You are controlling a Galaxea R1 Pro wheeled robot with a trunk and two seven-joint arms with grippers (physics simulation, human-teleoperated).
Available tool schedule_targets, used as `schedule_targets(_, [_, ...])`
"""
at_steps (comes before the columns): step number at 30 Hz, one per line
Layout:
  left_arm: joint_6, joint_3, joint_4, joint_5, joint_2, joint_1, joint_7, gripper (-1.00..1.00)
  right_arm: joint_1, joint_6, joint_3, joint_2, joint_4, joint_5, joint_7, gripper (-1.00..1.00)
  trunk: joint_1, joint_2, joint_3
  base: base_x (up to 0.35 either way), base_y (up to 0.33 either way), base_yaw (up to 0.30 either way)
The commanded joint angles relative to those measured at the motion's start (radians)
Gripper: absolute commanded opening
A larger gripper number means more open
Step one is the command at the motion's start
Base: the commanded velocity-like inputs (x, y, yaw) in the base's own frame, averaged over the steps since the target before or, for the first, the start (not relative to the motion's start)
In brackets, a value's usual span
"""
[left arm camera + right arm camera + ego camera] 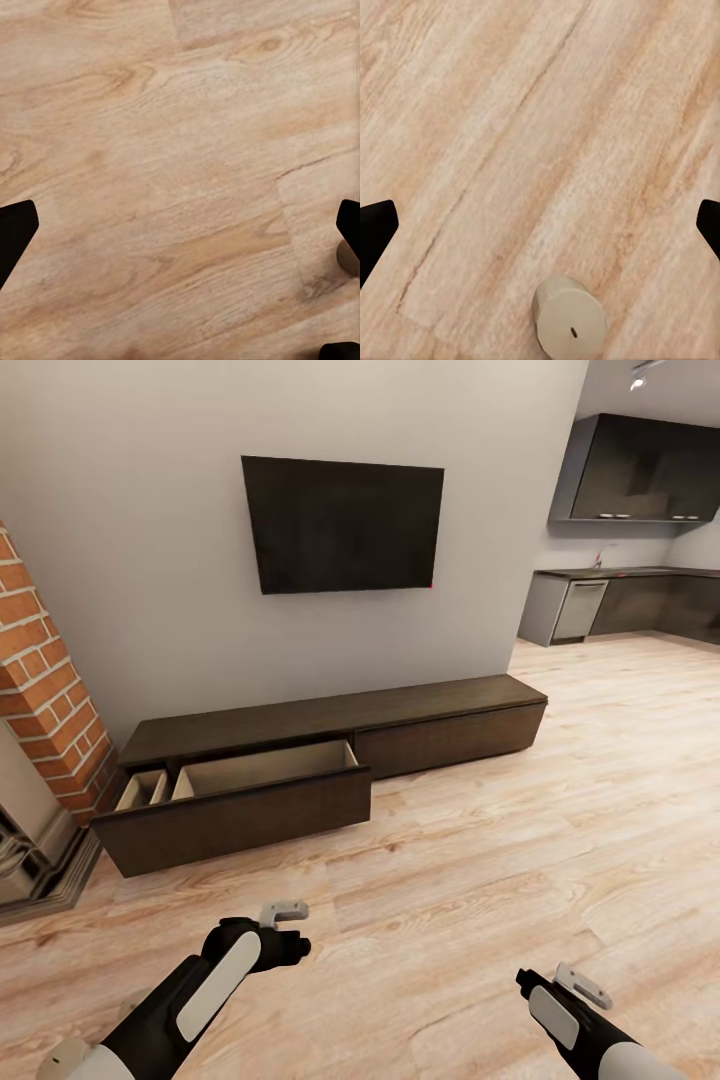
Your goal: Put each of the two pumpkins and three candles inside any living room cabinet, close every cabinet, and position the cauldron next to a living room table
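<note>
Left gripper (288, 928), right gripper (560, 982): low over plank floor (560, 800), both spread wide, holding nothing, touching nothing. Beige cylinder (569, 316): on the floor beneath the right gripper; possibly a candle, cannot tell. Cabinet (330, 755): along the wall under the TV (343, 523); left drawer (235, 800) pulled out, visible interior bare. Progress: judged early; storing, closing and cauldron placement outstanding.

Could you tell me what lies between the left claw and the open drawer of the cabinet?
In the head view, bare wood plank floor separates the left claw from the open drawer of the cabinet.
</note>
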Motion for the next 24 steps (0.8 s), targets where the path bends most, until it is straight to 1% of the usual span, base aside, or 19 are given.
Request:
schedule_targets(1, [0.0, -0.003, -0.001, 0.01, 0.001, -0.001, 0.01, 1.0, 0.0, 0.001, 0.009, -0.001, -0.002, -0.009, -0.006, 1.0, 0.0, 0.0, -0.001, 0.0, -0.007, 0.0])
schedule_targets(6, [0.0, -0.003, -0.003, 0.011, 0.001, -0.001, 0.01, 1.0, 0.0, 0.02, 0.011, 0.002, -0.001, -0.01, -0.008, 1.0, 0.0, 0.0, -0.001, 0.0, -0.003, 0.0])
schedule_targets(9, [0.001, -0.003, -0.01, 0.012, 0.001, -0.001, 0.009, 1.0, 0.0, 0.083, 0.011, 0.009, 0.003, -0.01, -0.012, 1.0, 0.0, 0.0, -0.001, 0.0, 0.0, 0.0])
schedule_targets(12, [0.001, -0.003, -0.012, 0.013, 0.001, -0.001, 0.008, 1.0, 0.0, 0.106, 0.01, 0.024, 0.019, -0.01, -0.012, 1.0, 0.0, 0.0, -0.001, 0.0, 0.0, 0.0])
schedule_targets(15, [0.002, -0.002, -0.022, 0.013, 0.001, -0.001, 0.007, 1.0, 0.0, 0.108, 0.01, 0.052, 0.06, -0.006, -0.005, 1.0, 0.0, 0.0, -0.001, 0.0, 0.0, 0.0])
schedule_targets(17, [0.003, -0.001, -0.036, 0.014, 0.002, -0.001, 0.007, 1.0, 0.0, 0.103, 0.01, 0.058, 0.071, -0.005, -0.003, 1.0, 0.0, 0.0, -0.001, 0.0, 0.0, 0.0])
schedule_targets(21, [0.005, 0.001, -0.053, 0.02, 0.002, -0.001, 0.007, 1.0, 0.0, 0.085, 0.01, 0.061, 0.075, -0.008, 0.01, 1.0, 0.0, 0.0, -0.001, 0.0, 0.0, 0.0])
schedule_targets(24, [0.008, 0.007, -0.059, 0.024, 0.003, -0.001, 0.007, 1.0, 0.0, 0.078, 0.01, 0.062, 0.076, -0.008, 0.036, 1.0, 0.011, -0.021, -0.01, 0.0, 0.0, 0.0])
